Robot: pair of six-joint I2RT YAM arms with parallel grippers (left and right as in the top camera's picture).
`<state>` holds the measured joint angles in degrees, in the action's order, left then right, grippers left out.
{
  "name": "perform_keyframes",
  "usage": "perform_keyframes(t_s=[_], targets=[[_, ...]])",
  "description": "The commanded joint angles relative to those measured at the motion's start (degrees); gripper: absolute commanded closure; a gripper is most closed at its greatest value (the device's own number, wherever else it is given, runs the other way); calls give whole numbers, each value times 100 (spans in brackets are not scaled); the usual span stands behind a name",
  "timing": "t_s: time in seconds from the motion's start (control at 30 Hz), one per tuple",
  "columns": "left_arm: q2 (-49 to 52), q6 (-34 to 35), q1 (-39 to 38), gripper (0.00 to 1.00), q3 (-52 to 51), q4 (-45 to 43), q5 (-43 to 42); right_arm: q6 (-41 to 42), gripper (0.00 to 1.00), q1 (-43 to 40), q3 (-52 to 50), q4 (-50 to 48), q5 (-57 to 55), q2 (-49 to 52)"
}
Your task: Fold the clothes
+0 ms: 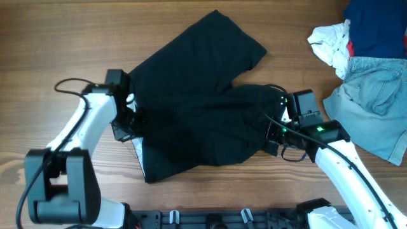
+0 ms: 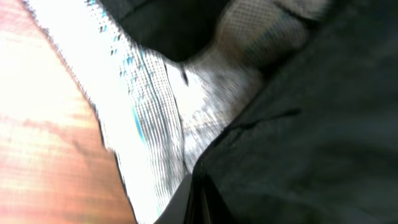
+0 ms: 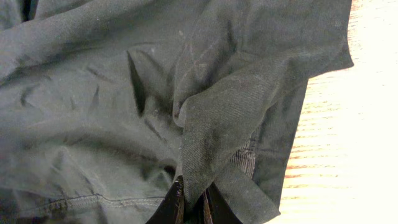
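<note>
The black garment (image 1: 197,89) lies spread across the middle of the table, one leg reaching to the back. Its pale grey waistband lining (image 1: 138,152) shows at the front left edge. My left gripper (image 1: 132,122) is at the garment's left edge and is shut on the black fabric; in the left wrist view its fingers (image 2: 194,208) pinch the edge next to the pale lining (image 2: 155,112). My right gripper (image 1: 275,130) is at the garment's right edge, shut on a raised fold of black fabric (image 3: 211,124); its fingers (image 3: 194,208) clamp that fold.
Light blue denim shorts (image 1: 372,108) lie at the right edge. A navy garment (image 1: 375,25) and a white cloth (image 1: 331,41) lie at the back right. Bare wood table (image 1: 51,38) shows to the left and front.
</note>
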<state>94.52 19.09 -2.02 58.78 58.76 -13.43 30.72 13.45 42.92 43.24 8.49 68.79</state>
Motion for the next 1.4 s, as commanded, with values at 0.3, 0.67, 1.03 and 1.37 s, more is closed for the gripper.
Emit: perform_keyframes(t_s=[0.3, 0.67, 1.03, 1.37], targets=[[-376, 787, -691, 96, -396, 1580, -887, -79, 91, 9, 101, -20, -101, 26], [-376, 2186, -1950, 96, -1606, 1366, -863, -79, 91, 7, 101, -210, -98, 26], [-538, 2184, -2020, 0, -1486, 1349, -903, -695, 10, 7, 1062, 144, 87, 26], [-1375, 2190, -1604, 0, -308, 632, 116, -1150, 0, 7, 2138, -942, -319, 673]])
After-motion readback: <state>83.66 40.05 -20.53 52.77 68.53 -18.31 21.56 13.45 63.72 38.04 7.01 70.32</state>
